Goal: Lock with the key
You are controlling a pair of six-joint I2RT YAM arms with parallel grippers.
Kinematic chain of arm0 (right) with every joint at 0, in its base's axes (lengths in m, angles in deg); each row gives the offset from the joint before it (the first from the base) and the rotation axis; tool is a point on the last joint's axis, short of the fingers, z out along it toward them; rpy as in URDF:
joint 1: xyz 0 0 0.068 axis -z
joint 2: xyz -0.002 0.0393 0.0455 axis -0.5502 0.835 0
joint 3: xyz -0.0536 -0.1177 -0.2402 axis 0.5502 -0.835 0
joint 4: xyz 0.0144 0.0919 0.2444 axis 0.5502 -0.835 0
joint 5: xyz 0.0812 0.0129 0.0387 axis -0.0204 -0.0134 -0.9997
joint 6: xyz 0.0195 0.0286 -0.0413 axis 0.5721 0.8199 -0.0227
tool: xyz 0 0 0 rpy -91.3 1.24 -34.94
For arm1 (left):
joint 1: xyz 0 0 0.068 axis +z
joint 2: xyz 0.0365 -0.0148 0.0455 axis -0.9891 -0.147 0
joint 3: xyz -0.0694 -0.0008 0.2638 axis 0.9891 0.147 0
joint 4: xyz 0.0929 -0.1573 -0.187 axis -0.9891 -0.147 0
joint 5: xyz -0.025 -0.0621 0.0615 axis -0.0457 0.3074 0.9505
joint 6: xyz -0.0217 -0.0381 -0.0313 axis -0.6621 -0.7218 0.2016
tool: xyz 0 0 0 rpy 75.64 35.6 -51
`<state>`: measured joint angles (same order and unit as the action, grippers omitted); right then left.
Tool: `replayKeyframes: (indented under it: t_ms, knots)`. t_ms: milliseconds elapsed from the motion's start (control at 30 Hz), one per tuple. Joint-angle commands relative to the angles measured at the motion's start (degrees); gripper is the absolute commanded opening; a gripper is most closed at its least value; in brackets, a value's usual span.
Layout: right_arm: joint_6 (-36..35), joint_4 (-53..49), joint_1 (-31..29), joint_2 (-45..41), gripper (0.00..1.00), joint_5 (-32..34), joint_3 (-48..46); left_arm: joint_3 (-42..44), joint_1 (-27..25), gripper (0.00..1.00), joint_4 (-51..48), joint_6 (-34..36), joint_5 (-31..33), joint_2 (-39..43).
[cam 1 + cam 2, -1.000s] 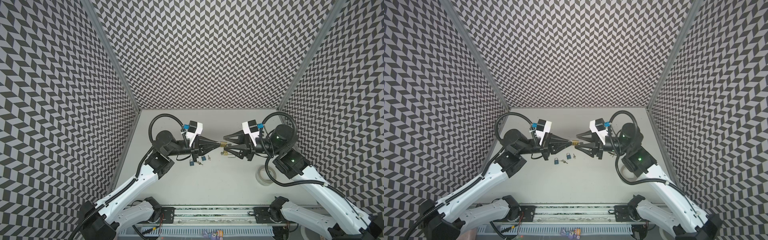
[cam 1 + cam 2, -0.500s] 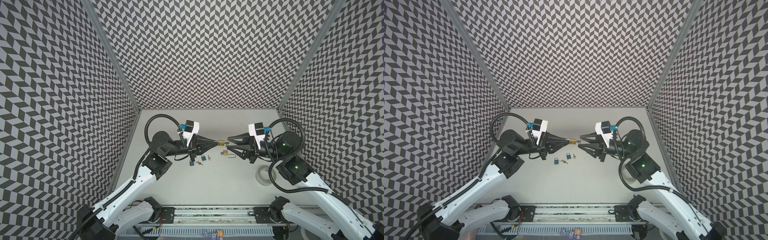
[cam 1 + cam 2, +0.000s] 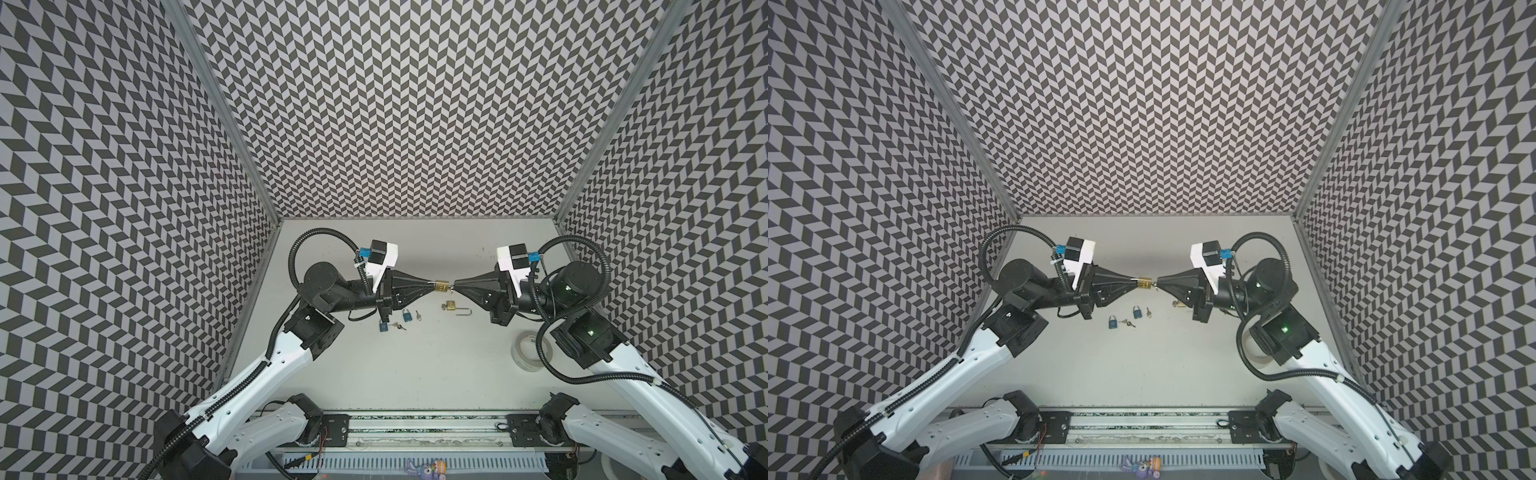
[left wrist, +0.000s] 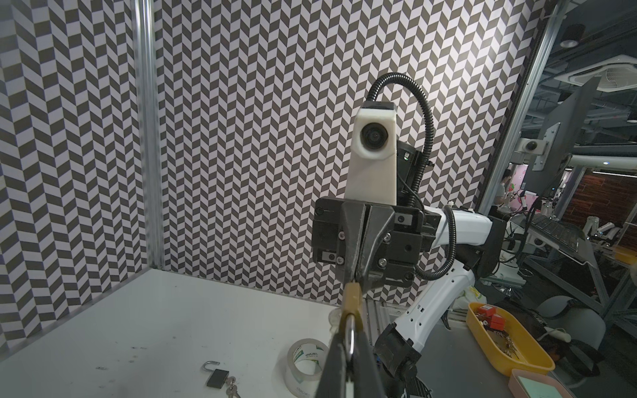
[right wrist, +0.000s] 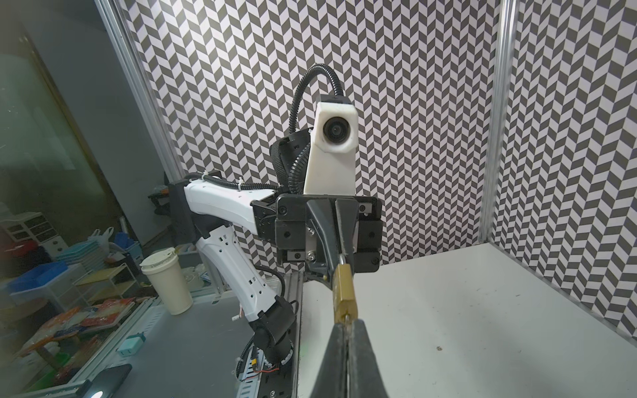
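Chevron booth (image 3: 374,104), yellow tray (image 4: 482,341) of red boxes (image 4: 491,315), left end effector (image 3: 432,284) gripping padlock (image 3: 441,286)

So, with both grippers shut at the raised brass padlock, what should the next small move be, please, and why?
Probably a slow wrist roll of the right gripper to turn the key. It is shut at the keyway end of the brass padlock, apparently on the key, while the left gripper pinches the shackle end, bracing it in the air.
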<state>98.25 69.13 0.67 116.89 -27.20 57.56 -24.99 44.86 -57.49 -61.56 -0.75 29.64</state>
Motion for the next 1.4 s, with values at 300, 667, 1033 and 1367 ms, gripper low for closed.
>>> replayKeyframes:
  t_ms: [300, 667, 1033, 1367]
  knots:
    - [-3.9, -2.1, 0.0, -2.9, 0.00, 3.9, 1.0, 0.3, 5.5, 0.00, -0.1, -0.3, -1.7, 3.2]
    - [-3.1, 0.1, 0.0, -5.4, 0.00, 12.2, -3.4, 0.7, 9.0, 0.00, -4.3, 0.8, -4.2, 4.1]
    - [3.1, 6.9, 0.0, 1.4, 0.60, -5.2, -0.7, -0.2, 3.1, 0.00, -4.2, 2.3, -6.1, 0.8]
    - [2.6, 4.3, 0.0, 2.9, 0.37, -5.9, -0.3, -0.6, 1.9, 0.00, -3.8, 2.7, -5.6, -0.3]
